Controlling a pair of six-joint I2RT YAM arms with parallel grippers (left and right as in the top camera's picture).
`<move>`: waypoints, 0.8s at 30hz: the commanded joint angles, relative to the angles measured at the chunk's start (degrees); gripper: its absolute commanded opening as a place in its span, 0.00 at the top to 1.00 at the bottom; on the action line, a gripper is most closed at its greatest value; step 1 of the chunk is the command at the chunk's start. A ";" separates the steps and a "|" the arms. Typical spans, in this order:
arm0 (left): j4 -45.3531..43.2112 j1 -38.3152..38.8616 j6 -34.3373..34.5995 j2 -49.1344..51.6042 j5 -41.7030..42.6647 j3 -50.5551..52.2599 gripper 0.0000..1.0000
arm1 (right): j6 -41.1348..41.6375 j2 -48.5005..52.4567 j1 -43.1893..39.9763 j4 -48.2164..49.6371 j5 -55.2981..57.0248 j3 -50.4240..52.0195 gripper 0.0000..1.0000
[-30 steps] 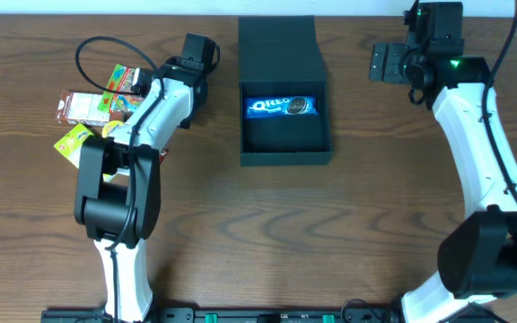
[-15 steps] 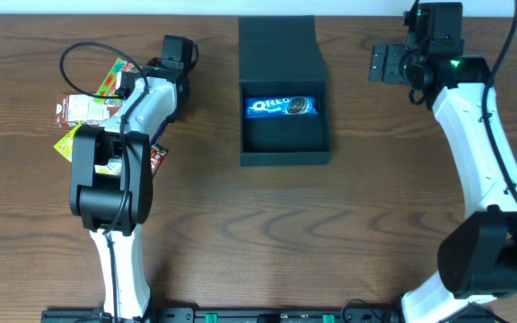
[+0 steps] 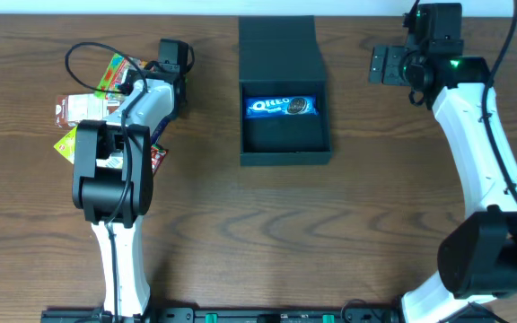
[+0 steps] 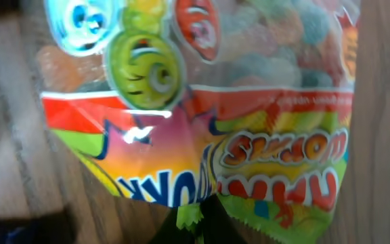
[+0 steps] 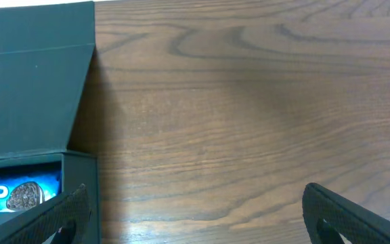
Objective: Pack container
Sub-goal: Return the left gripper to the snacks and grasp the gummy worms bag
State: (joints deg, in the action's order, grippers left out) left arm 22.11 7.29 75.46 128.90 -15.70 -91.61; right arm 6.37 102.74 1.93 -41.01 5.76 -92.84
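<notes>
— Well, where does the container (image 3: 284,151) sit?
— At the far middle of the table (image 3: 267,233), with its flap lid (image 3: 277,49) folded back. An Oreo packet (image 3: 281,107) lies across the inside.
— And the arms?
— The left gripper (image 3: 148,74) hangs over the snack heap on the left. A gummy worms bag (image 4: 202,135) fills its camera, and the jaws are closed. A brown packet (image 3: 77,109), a yellow-green one (image 3: 68,139) and a red one (image 3: 157,159) lie beside the arm. The right gripper (image 5: 195,207) is spread wide over bare wood to the right of the lid, holding nothing.
</notes>
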 commanded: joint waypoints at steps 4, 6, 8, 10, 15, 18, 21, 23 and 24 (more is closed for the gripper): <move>0.46 1.70 -20.63 -3.41 -1.07 -5.97 0.94 | 0.44 0.70 -0.42 -0.07 -0.20 0.33 0.01; 0.59 2.95 -23.47 -5.90 -3.98 -6.38 0.94 | 0.44 0.70 -0.42 -0.07 -0.22 0.33 0.01; 0.59 5.11 -26.97 -9.09 -7.30 -6.38 0.94 | 0.44 0.70 -0.42 -0.11 -0.22 0.33 0.01; 0.59 6.91 -28.83 -11.10 -8.85 -6.38 0.94 | 0.44 0.70 -0.42 -0.15 -0.22 0.33 0.01; 0.59 10.51 -31.80 -13.84 -13.22 -6.38 0.95 | 0.44 0.70 -0.42 -0.20 -0.22 0.33 0.01; -0.96 9.25 -38.75 -13.00 -21.16 -6.36 0.16 | 0.44 0.70 -0.42 -0.70 -0.22 0.33 0.01; -0.26 5.31 -56.81 -11.13 -13.75 -6.36 0.05 | 0.44 0.70 -0.42 -1.05 -0.22 0.33 0.01; 1.25 2.73 -61.02 -9.55 -9.33 -6.36 0.05 | 0.44 0.70 -0.42 -1.20 -0.22 0.33 0.01; 1.20 1.44 -63.67 -8.48 -7.39 -6.36 0.05 | 0.44 0.70 -0.42 -1.25 -0.22 0.33 0.01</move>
State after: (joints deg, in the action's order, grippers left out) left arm 22.68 11.60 23.92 116.84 -28.03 -97.47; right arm 6.48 102.74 1.93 -42.19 5.76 -92.84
